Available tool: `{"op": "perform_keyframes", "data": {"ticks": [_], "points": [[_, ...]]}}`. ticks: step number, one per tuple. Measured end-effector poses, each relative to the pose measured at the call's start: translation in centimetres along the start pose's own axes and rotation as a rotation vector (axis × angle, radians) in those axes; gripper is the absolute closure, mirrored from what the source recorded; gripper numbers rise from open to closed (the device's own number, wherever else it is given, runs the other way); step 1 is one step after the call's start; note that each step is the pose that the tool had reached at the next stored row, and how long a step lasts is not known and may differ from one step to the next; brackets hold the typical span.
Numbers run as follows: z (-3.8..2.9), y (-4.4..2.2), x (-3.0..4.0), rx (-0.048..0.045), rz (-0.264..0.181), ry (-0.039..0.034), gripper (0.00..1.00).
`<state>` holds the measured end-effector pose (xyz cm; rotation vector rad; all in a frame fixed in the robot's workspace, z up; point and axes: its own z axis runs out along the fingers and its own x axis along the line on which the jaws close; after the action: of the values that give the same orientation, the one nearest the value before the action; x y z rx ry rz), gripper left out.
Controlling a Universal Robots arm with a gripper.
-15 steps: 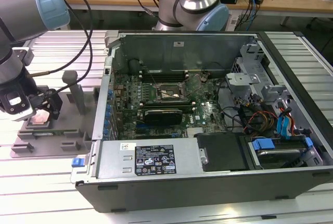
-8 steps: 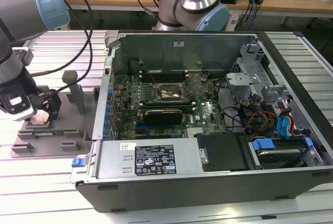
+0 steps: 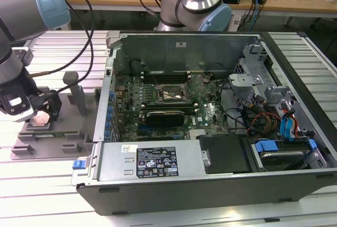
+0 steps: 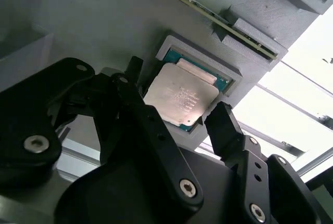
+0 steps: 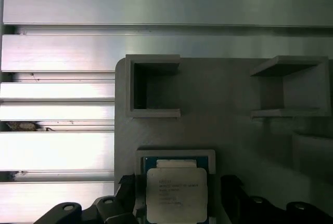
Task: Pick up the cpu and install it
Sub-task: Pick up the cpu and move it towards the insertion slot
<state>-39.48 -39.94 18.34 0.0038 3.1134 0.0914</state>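
The cpu (image 4: 179, 99) has a dull, silvery metal top. Its tray (image 5: 234, 130) is matt grey plastic, faintly grainy. The table (image 5: 57, 151) is ribbed bare aluminium, glossy where lit, and the gripper (image 4: 177, 86) is matt black.

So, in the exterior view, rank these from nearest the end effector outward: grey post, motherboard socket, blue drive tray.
From the end effector:
1. grey post, right beside it.
2. motherboard socket, mid-picture.
3. blue drive tray, far toward the exterior view's right.
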Motion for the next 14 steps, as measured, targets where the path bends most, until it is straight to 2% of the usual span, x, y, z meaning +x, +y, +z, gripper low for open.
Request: {"op": "perform_keyframes", "data": {"ticks": [2,3,14], "points": [[0.00,0.00,0.00,0.0000,0.000,0.0000,0.26],[0.00,0.00,0.00,0.0000,0.000,0.0000,0.33],[-0.05,0.00,0.19,-0.0001,0.000,-0.0002,0.33]]}}
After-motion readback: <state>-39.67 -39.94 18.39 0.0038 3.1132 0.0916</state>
